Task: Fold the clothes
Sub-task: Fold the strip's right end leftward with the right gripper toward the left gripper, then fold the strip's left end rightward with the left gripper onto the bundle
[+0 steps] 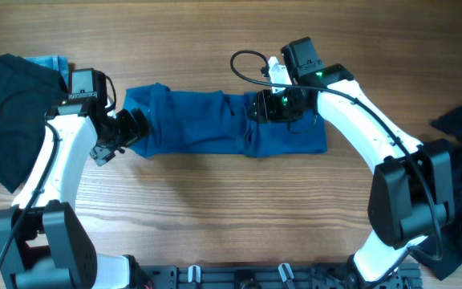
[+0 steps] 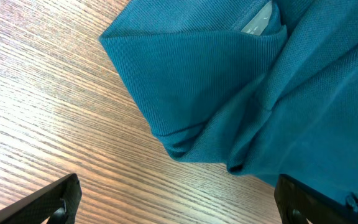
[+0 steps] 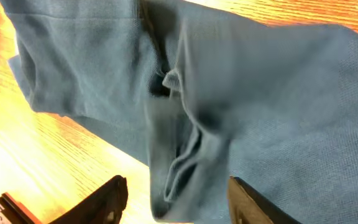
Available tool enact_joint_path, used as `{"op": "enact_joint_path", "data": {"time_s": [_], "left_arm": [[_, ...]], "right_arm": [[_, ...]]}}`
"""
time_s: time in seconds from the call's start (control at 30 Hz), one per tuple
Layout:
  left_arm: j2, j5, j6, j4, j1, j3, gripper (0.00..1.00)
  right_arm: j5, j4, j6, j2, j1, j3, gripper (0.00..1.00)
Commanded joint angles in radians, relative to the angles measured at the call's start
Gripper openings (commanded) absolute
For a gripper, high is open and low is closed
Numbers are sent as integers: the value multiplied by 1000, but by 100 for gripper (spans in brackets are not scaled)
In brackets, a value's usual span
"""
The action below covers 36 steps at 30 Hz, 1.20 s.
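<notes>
My overhead camera looks straight down from high above the counter (image 1: 215,213), taking in both arms and the whole blue shirt (image 1: 215,120). The left wrist camera rides close behind the left end effector (image 2: 176,208), facing down at the shirt's end on that side and some bare wood. The right wrist camera sits just as near behind the right end effector (image 3: 176,199), facing the bunched fold at the shirt's middle. All three views share the shirt; the wrist views each take a different part.
</notes>
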Motion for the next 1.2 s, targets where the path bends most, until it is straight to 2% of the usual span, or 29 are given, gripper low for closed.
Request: {"op": "enact_joint_path", "data": {"time_s": [0.0, 0.1, 0.2, 0.3, 0.5, 0.6, 0.7, 0.83, 1.03, 1.17], "left_arm": [[-11, 3, 7, -5, 1, 12, 100], [-11, 2, 7, -4, 1, 12, 100], [-11, 2, 7, -5, 1, 12, 100], [-11, 2, 13, -3, 1, 12, 100], [-1, 2, 160, 77, 3, 12, 100], [24, 10, 167, 135, 18, 12, 100], [78, 137, 263, 180, 22, 12, 100], [164, 202, 324, 240, 22, 12, 100], [261, 264, 327, 376, 21, 12, 100], [298, 270, 325, 413, 19, 12, 99]], "right_arm": [[-26, -5, -19, 18, 7, 11, 58], [-13, -5, -19, 18, 8, 11, 58], [80, -10, -4, 18, 8, 11, 59], [212, -32, 106, 18, 5, 11, 60], [353, -107, 167, 9, -32, 11, 60], [410, -161, 172, 3, -62, 11, 60], [467, -204, 178, 3, -86, 11, 60], [504, -237, 183, 3, -118, 11, 60], [503, -261, 182, 3, -143, 11, 61], [503, -262, 182, 3, -146, 11, 62]]}}
